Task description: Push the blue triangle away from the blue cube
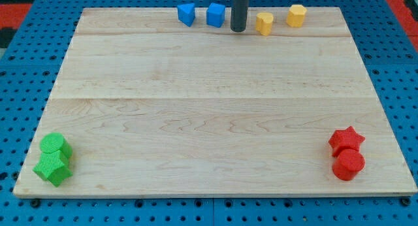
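Observation:
The blue triangle (pixel 187 14) lies near the board's top edge, left of centre. The blue cube (pixel 215 15) sits just to its right, a small gap between them. My tip (pixel 238 29) is the lower end of the dark rod. It stands just right of the blue cube, between the cube and a yellow block (pixel 264 23). The tip touches neither block as far as I can see.
A second yellow block (pixel 296 16) sits further right along the top edge. Two green blocks (pixel 55 159) lie in the bottom left corner. A red star (pixel 345 139) and a red cylinder (pixel 348 164) lie in the bottom right corner. The wooden board (pixel 209 115) rests on a blue pegboard.

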